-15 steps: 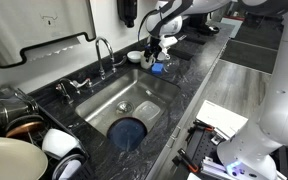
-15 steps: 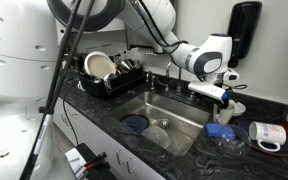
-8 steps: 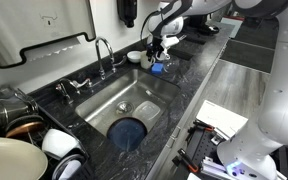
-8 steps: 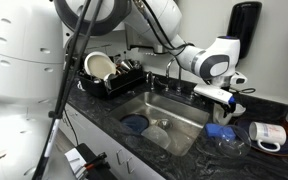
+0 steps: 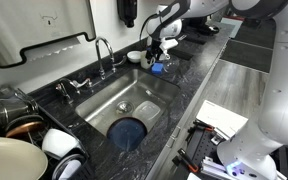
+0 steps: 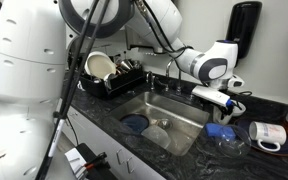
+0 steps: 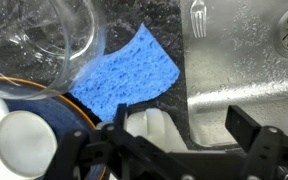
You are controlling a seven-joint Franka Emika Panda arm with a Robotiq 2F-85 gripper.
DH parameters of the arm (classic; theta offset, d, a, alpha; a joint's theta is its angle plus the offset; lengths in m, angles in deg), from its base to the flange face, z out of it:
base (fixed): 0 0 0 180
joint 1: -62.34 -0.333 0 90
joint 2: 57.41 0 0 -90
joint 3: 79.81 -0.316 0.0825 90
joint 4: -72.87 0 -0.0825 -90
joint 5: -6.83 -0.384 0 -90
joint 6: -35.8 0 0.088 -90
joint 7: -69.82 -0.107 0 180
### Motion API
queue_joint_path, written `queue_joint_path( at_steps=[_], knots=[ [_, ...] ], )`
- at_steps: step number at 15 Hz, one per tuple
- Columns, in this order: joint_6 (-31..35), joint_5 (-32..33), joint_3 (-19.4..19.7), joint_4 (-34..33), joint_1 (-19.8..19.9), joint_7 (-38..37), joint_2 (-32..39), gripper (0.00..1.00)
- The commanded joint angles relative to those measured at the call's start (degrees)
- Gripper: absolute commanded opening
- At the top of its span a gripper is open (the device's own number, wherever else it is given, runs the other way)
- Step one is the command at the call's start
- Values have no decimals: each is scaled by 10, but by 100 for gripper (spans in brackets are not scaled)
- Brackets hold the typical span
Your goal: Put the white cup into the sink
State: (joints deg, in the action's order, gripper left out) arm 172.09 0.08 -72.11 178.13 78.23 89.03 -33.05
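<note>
White cup [image 7: 152, 124] stands on the dark counter [image 7: 154, 15], just outside the sink [image 7: 254, 60] rim and beside the blue sponge [image 7: 124, 72]. Your gripper [image 7: 179, 130] is spread wide with a finger on either side of the cup, and it grips nothing. A fork [image 7: 197, 18] lies on the steel, and a glass bowl [image 7: 44, 35] sits past the sponge.

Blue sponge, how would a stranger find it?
Find the steel sink. On the dark counter beside its rim, the sponge lies flat. It is the only bright blue pad, between clear glass and the sink's edge.
</note>
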Motion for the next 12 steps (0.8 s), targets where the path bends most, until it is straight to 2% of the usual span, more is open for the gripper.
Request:
queue_joint_path(
  at_steps=[1, 12],
  knots=[
    [2, 8, -4, -11, 5, -9, 21, 100],
    [8, 8, -5, 0, 8, -9, 19, 100]
  ],
)
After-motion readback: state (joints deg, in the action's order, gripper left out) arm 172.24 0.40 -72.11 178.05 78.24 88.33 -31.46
